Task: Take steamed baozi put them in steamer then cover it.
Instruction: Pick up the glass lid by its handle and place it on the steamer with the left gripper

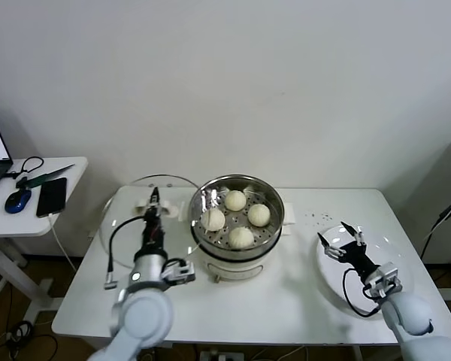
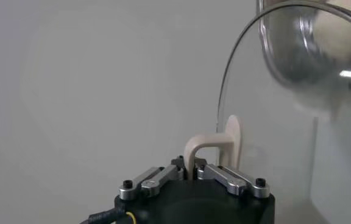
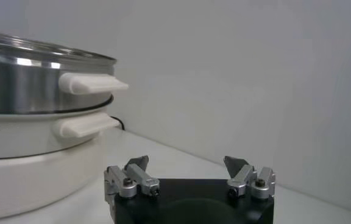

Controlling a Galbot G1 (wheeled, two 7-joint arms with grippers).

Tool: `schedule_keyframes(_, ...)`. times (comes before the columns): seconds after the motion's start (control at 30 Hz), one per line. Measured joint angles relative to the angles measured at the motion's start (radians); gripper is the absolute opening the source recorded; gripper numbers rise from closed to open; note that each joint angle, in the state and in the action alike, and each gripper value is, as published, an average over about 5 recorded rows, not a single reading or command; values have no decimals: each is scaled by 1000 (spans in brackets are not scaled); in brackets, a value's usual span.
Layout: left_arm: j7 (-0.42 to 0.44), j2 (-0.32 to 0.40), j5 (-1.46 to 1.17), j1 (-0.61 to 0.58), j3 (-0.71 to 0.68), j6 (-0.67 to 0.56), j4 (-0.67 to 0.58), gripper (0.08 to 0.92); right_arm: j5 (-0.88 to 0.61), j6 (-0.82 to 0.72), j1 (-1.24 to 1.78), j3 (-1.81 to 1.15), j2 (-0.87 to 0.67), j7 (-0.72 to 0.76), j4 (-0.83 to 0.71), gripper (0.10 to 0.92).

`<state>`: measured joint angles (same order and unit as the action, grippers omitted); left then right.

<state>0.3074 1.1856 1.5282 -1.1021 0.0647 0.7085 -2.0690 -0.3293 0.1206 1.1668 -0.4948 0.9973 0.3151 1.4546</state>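
Baozi point(image 1: 235, 200), all four, sit in the steamer point(image 1: 237, 226); left gripper point(image 1: 154, 201) clenched on the glass cover's point(image 1: 128, 207) handle point(image 2: 207, 152), right gripper point(image 1: 342, 235) spread above the plate point(image 1: 391, 289)

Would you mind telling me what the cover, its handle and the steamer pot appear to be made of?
The cover looks like clear glass: the table shows through it. Its handle, gripped by the left gripper, seems matte cream plastic. The steamer pot looks like polished steel, mirror-bright with reflections, on a white, probably plastic, base.
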Motion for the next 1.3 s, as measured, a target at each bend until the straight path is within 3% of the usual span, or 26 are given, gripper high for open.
schedule_keyframes(0.3, 72, 124, 38, 168, -161, 29, 116, 155, 3, 8, 16, -30, -3, 4, -4, 823)
schedule_keyframes(0.73, 68, 270, 46, 283, -263, 28, 289, 155, 5, 16, 28, -60, -3, 11, -17, 823)
schedule_keyframes(1.3, 23, 328, 14, 329, -288, 28, 429, 155, 12, 23, 29, -69, 1, 21, -32, 823)
